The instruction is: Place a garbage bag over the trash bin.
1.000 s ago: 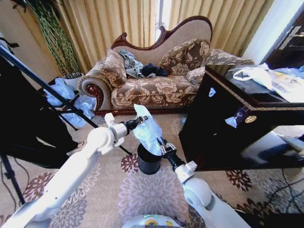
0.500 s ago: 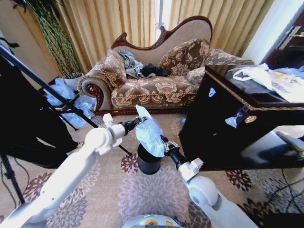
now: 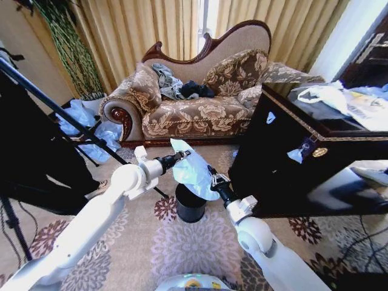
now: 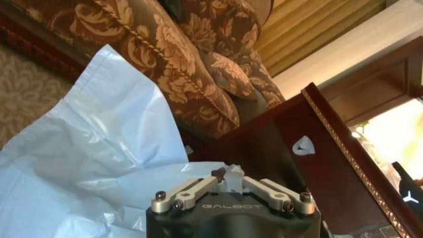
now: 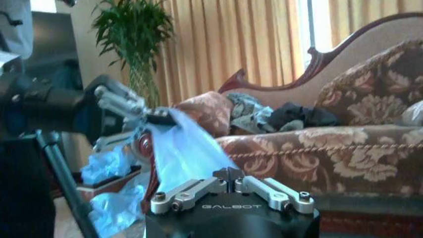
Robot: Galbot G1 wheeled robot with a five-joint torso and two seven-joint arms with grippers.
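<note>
Sofa [image 3: 194, 97] fills the back of the room, big glossy black cabinet [image 3: 291, 163] off to the robot's right. On the rug, the trash bin [image 3: 190, 205] stands upright w/ its mouth uncovered. The garbage bag [image 3: 193, 171] hangs just above it, stretched between both arms. Left claw [image 3: 182, 155] is clenched on the bag's upper edge; right claw [image 3: 213, 179] is clamped on the lower edge, prob. a thin fold, hard to see. Vs. a second ago the bag has gone from hanging steeply to lying flatter and wider. It has also lifted a little clear of the rim, so the opening looks readier to drop over the bin.
</note>
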